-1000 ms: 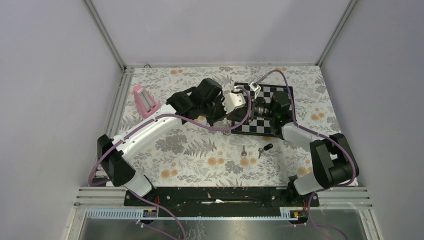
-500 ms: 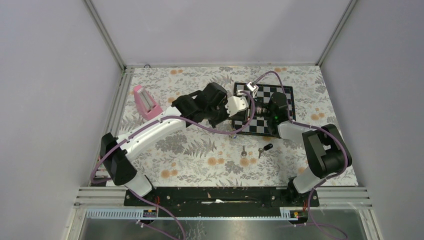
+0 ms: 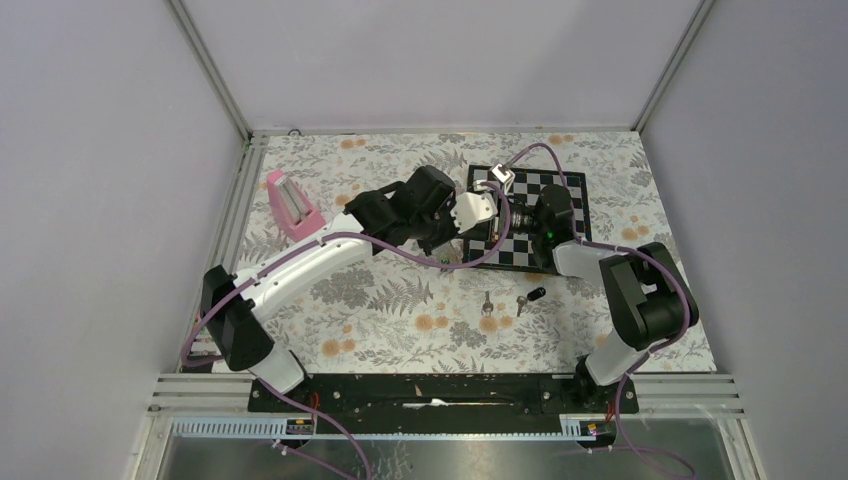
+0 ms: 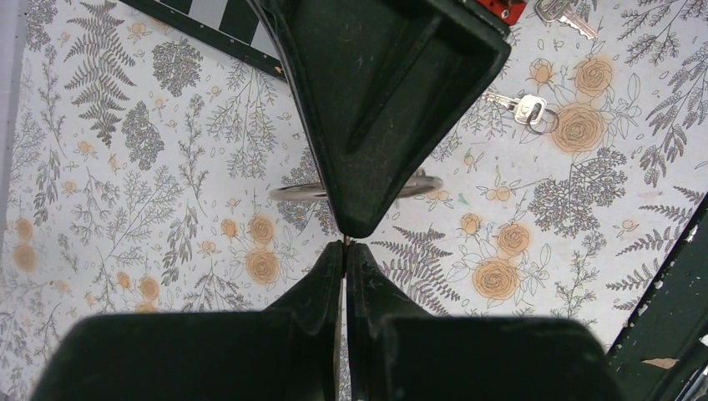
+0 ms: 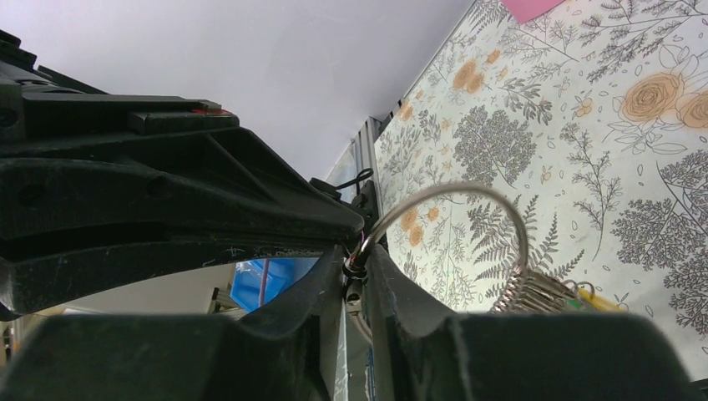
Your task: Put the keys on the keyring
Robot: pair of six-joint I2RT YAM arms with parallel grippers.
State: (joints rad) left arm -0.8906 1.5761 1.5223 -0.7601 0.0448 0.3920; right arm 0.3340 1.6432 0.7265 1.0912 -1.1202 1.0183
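Jaws on my left arm are pressed fully together, fingertips touching along their length. I cannot tell whether any wire sits between them. My right jaws stand narrow and are closed on the keyring: its large wire loop runs down into the gap between my right fingertips, arches up off the surface, and carries the bunch of smaller rings at its far end.

In the top view both pairs of jaws meet tip to tip over the 9 o'clock edge of the chessboard.

At 4 to 5 o'clock from that meeting point, past the board's near edge, the silver key and the black-headed key lie flat, near each other but not touching. Bare floral surface shows all round them and on toward the near rail, and both arms are apart from them.

At 9 o'clock from my left jaws a pink object stands close to the surface's left edge, with my left forearm just beside it at 4 o'clock.
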